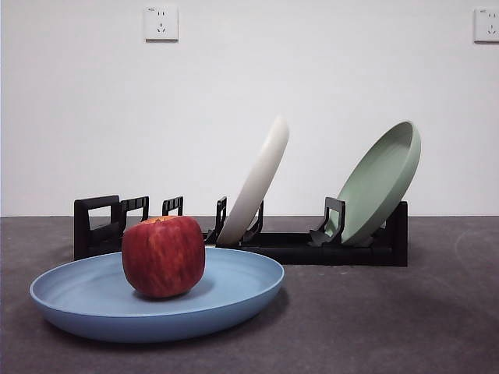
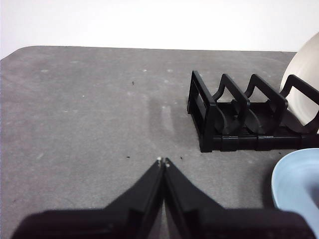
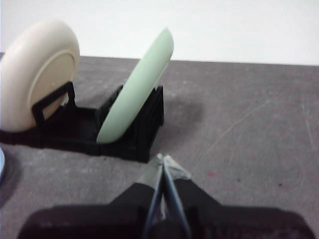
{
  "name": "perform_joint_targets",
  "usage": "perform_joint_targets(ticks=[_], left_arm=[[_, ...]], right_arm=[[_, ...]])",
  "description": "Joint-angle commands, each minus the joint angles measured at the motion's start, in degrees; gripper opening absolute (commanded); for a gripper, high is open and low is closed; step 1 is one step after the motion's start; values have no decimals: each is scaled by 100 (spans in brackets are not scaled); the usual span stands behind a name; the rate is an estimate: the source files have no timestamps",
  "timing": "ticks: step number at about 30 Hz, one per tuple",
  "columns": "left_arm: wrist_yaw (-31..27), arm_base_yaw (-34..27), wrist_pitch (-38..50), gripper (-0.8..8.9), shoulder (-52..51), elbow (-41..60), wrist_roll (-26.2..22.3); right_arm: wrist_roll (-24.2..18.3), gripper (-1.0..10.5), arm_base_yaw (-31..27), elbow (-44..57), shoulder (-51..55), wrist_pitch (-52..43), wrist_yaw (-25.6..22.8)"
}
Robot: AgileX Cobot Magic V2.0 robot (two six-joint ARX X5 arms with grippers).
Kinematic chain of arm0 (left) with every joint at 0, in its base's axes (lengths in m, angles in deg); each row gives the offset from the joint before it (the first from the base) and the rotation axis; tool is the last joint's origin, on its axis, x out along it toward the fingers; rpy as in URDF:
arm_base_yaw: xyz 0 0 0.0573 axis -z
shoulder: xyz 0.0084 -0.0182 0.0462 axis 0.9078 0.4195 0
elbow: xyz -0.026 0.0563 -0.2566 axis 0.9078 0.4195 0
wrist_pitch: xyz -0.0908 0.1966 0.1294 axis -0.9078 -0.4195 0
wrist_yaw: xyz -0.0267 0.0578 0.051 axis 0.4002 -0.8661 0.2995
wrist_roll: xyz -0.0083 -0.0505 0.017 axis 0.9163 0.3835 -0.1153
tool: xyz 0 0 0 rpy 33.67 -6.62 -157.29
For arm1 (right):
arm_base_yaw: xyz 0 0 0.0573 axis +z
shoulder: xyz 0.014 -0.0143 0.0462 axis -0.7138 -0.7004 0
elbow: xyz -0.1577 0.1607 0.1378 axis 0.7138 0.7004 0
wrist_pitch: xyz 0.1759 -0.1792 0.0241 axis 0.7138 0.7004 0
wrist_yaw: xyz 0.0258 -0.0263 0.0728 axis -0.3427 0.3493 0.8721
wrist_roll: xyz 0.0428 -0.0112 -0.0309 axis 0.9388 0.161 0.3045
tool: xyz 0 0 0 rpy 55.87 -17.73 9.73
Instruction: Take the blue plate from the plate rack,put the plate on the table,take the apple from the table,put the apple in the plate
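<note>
The blue plate [image 1: 86, 300] lies flat on the dark grey table [image 1: 390, 319], in front of the plate rack [image 1: 312, 245]. The dark red apple [image 1: 164, 255] sits upright inside the plate, near its middle. The plate's edge also shows in the left wrist view [image 2: 299, 181]. My left gripper [image 2: 163, 161] is shut and empty over bare table, apart from the rack's end [image 2: 234, 117]. My right gripper [image 3: 162, 159] is shut and empty, just in front of the rack's boxy end [image 3: 129, 137]. Neither gripper shows in the front view.
A cream-white plate [image 1: 257, 183] leans in the rack's middle slots, and a pale green plate [image 1: 378, 183] leans at its right end. Both show in the right wrist view, cream [image 3: 37, 74] and green [image 3: 137, 89]. Two wall sockets [image 1: 161, 23] are behind.
</note>
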Motion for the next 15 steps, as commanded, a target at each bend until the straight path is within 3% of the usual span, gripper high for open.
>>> perform_joint_targets(ticks=[1,15], left_arm=[[42,-15,4,-2,-15,74,33],[42,-15,7,-2,-15,74,33]], right_arm=[[190,-12,-2,243,98,-63,-2],[638,-12,7,326,166,195,-24]])
